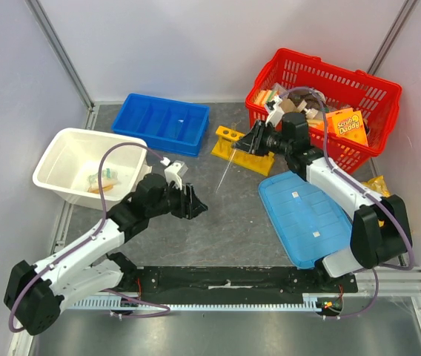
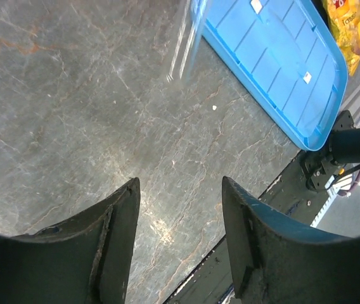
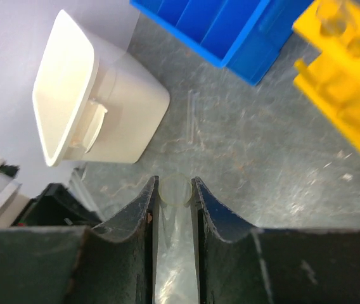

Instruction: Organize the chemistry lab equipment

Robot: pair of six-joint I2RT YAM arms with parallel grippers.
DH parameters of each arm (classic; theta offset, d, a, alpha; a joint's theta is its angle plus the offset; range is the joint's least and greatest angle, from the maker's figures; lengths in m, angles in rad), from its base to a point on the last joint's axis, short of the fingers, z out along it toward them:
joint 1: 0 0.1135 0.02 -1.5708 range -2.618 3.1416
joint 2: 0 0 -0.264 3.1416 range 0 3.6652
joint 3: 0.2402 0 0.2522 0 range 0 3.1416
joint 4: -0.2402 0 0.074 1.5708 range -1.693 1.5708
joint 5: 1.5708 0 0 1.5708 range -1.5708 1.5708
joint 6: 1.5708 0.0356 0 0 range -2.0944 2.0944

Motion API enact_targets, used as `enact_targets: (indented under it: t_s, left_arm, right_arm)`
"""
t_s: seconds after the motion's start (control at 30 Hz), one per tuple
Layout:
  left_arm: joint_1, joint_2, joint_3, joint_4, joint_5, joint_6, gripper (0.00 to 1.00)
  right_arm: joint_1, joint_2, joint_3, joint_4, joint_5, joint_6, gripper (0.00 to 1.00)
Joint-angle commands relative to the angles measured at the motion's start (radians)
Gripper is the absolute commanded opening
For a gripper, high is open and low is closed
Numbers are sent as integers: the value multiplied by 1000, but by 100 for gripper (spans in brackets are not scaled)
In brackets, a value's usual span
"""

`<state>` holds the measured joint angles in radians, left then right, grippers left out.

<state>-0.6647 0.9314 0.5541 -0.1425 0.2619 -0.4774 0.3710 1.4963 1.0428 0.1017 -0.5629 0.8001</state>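
Observation:
The yellow test-tube rack (image 1: 235,144) stands at the back middle of the table; in the right wrist view the rack (image 3: 348,76) fills the upper right. My right gripper (image 1: 253,140) hovers by the rack's left half. Its jaws (image 3: 175,180) are shut on a thin clear tube (image 3: 175,191) that runs back between the fingers, round end showing. This tube (image 1: 225,176) slants down in front of the rack, also visible as a tube (image 3: 192,119) and a tube (image 2: 184,39) in the wrist views. My left gripper (image 1: 193,202) (image 2: 180,183) is low over the bare table, open and empty.
A white bin (image 1: 55,159) at left holds a small bag and a tan band (image 1: 101,182). A blue compartment tray (image 1: 162,122) is at the back. A blue lid (image 1: 303,215) lies front right. The red basket (image 1: 373,93) sits back right, a yellow chip bag (image 1: 378,185) beside it.

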Motion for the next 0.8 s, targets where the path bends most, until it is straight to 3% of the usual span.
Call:
enact_targets:
  t_s: [0.0,0.13,0.37,0.53,0.77]
  left_arm:
    - [-3,-54,124,-78,-59,78,61]
    - [-3,-86,226,-190,-110,152,63]
    - [-3,-143,296,-289,-174,243,65]
    - [-3,-186,268,-299,-259,272,65]
    - [-4,-215,248,-278,-257,281,66]
  right_arm:
    - [-1,-77,150,-75,162,-244,28]
    - [0,-123,209,-100,331,-410,28]
    - [0,-124,246,-40,550,-536,29]
    - [0,-77,260,21,606,-573,29]
    - [5,-5,290,99,606,-627,29]
